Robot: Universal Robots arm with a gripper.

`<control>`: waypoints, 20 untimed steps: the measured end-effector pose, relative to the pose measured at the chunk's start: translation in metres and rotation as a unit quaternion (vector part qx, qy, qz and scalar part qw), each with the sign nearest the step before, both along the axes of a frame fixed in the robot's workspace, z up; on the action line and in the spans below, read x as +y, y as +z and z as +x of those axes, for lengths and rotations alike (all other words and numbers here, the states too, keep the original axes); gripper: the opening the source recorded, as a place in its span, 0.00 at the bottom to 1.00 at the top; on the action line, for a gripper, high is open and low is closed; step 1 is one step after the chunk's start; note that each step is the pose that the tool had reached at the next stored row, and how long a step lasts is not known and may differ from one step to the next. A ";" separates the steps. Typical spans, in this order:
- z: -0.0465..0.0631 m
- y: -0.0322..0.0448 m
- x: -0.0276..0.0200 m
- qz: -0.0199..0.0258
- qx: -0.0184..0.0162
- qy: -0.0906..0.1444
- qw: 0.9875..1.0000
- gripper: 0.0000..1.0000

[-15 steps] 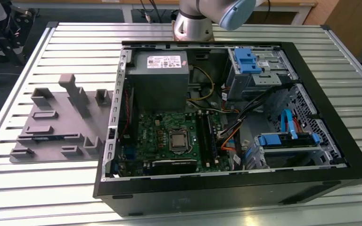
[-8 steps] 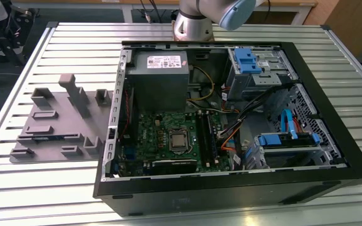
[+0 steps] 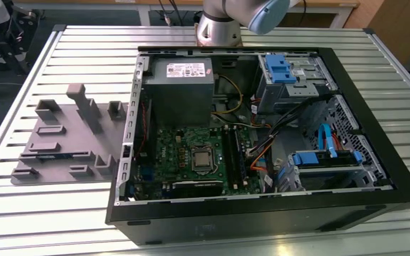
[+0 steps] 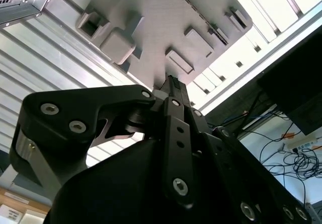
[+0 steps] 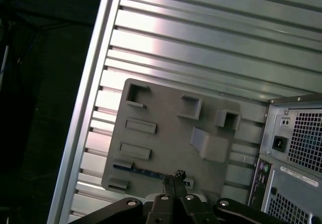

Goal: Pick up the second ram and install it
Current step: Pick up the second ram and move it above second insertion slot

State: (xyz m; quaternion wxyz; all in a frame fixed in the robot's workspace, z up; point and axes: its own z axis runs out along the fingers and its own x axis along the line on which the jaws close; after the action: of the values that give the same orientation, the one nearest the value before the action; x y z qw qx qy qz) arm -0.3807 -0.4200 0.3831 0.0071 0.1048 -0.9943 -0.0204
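Your gripper (image 5: 173, 177) has its black fingers pressed together with nothing between them. The second ram (image 5: 143, 171) lies straight ahead of the fingertips, well apart from them, seated on edge in a slot of the grey tray (image 5: 166, 128). In the first wrist view its long axis seems to run along the line your fingers open on, not across it. The stick is a thin, flat blue board. The tray is matte plastic with blocky pockets, resting on the shiny ribbed metal table (image 5: 201, 38) beside the computer case (image 5: 297, 143).
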 end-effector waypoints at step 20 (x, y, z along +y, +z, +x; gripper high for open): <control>0.000 0.0000 0.0000 0.000 0.000 0.020 1.000 0.11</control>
State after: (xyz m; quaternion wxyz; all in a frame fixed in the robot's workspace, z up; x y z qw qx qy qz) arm -0.3807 -0.4200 0.3830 0.0074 0.1245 -0.9920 -0.0203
